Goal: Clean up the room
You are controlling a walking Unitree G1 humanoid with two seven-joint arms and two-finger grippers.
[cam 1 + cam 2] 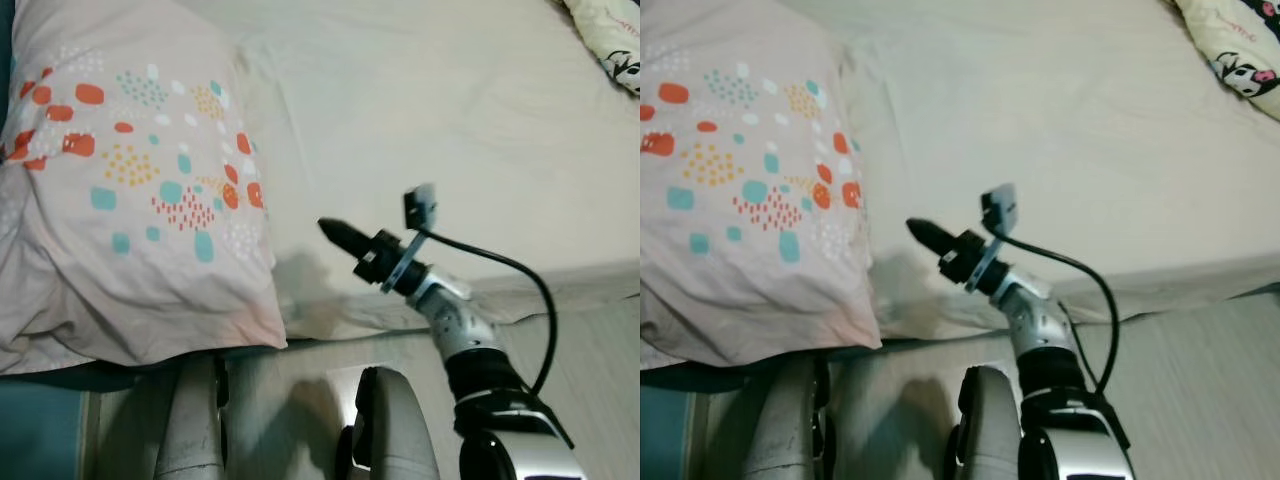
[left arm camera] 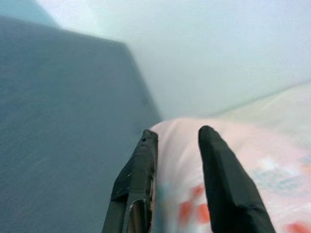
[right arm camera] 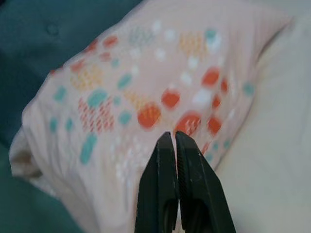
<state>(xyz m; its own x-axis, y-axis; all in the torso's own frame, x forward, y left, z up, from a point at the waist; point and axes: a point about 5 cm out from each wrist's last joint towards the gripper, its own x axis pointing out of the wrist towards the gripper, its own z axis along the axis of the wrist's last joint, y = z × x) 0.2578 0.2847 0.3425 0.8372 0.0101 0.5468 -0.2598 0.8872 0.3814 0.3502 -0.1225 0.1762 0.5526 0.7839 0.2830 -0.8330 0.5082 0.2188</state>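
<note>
Pale pink cotton with orange, teal and yellow dabs covers the pillow (image 1: 130,190), which lies at the head end of the bed (image 1: 430,120), overhanging the cream sheet's near edge. The right gripper (image 1: 330,229) hovers just beside the pillow's near corner, over the sheet, its two black fingers (image 3: 167,184) pressed together with nothing between them and pointing at the pillow's patterned face. The left gripper (image 2: 177,141) sits at the pillow's near side, next to the teal headboard (image 2: 58,121), its fingers apart with the pink fabric showing between them. Well away from the pillow, a second patterned cushion (image 1: 1235,55) rests at the bed's far corner.
</note>
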